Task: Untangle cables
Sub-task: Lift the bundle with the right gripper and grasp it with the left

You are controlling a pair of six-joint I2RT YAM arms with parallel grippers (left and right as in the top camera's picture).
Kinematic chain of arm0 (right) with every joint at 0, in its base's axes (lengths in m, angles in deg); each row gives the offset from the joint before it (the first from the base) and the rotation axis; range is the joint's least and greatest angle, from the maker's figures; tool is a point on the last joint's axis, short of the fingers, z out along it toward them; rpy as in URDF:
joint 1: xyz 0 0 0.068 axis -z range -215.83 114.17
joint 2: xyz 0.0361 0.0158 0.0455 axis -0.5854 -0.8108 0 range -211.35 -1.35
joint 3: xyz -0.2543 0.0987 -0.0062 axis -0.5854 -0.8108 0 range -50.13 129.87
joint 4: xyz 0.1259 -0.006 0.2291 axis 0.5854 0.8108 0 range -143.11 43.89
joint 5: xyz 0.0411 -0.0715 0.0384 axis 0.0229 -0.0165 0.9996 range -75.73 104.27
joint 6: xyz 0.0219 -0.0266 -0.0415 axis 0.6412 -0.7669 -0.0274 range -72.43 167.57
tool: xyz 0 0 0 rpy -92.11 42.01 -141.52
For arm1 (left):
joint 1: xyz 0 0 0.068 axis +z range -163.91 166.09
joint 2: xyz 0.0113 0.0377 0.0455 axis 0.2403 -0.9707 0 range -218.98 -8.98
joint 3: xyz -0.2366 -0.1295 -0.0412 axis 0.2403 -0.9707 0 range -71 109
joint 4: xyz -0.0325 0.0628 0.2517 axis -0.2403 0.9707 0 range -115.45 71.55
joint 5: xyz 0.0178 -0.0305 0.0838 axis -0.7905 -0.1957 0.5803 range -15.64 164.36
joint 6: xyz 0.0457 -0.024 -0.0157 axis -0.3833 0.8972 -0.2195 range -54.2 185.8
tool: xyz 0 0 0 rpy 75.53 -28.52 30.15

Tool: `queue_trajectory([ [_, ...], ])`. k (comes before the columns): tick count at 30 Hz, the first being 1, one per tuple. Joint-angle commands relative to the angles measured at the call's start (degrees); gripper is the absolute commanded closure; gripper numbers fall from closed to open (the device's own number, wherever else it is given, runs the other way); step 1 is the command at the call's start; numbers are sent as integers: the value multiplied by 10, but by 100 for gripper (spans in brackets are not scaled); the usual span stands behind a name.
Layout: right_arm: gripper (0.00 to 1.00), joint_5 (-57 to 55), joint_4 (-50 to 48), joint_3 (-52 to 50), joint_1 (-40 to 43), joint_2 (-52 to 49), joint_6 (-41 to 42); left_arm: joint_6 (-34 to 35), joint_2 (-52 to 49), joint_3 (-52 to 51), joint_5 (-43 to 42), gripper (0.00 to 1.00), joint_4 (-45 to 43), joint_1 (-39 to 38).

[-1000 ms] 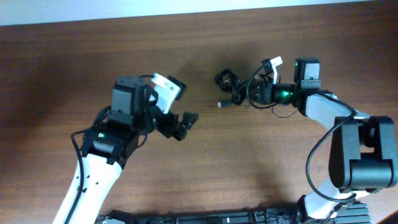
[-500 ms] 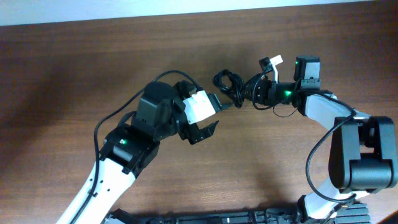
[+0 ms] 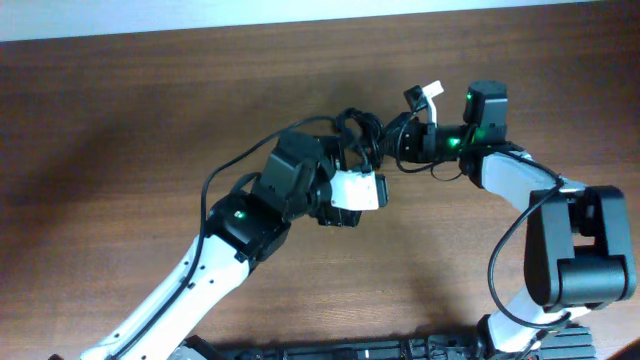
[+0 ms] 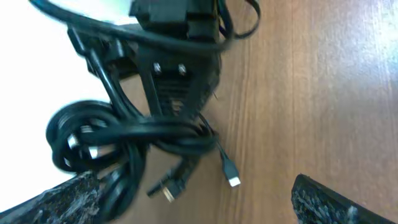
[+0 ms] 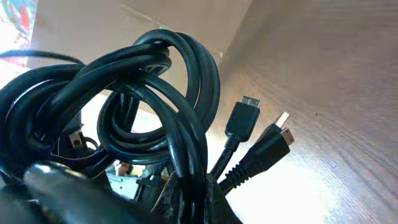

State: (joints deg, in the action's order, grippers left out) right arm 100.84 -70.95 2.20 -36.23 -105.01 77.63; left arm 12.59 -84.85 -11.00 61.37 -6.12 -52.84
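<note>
The cables [image 3: 362,135] are thin black cords knotted in a small bundle at the table's far centre. My right gripper [image 3: 392,140] is shut on the bundle and holds it raised; in the right wrist view the coils [image 5: 155,106] fill the frame, with plug ends [image 5: 242,121] hanging free. My left gripper [image 3: 352,172] is open, right next to the bundle on its near side. In the left wrist view the bundle [image 4: 124,140] lies ahead of the open fingers [image 4: 196,199], with a small plug [image 4: 231,177] between them.
The wooden table [image 3: 120,120] stretches to the left and right. A white strip [image 3: 300,8] runs along its far edge. A white tag [image 3: 432,90] sits on the right arm near the gripper.
My left arm has swung right to the bundle. My right gripper has lifted the bundle slightly higher.
</note>
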Motion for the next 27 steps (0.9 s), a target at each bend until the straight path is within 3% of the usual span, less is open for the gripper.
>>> queue_trajectory([
  [1, 96, 24, -11, 5, -11, 17, 9, -18, -6, 12, 47, 1, -23, 0],
  [4, 96, 24, -16, 5, -11, 17, 10, -18, -10, 12, 98, 1, -40, 0],
  [13, 96, 24, -41, 5, -11, 18, 55, -19, -10, 12, 63, 1, -19, 0],
  [18, 96, 24, -41, 5, -11, 18, 82, -80, -10, 12, 17, 1, 9, 0],
  [20, 96, 24, -41, 5, -12, 18, 85, -80, -11, 12, 26, 8, 16, 0],
  [24, 96, 24, -41, 5, -28, 18, 94, -82, -13, 12, 50, 1, 17, 1],
  [27, 96, 24, -58, 5, -40, 18, 95, -82, -24, 12, 132, 2, 12, 4],
])
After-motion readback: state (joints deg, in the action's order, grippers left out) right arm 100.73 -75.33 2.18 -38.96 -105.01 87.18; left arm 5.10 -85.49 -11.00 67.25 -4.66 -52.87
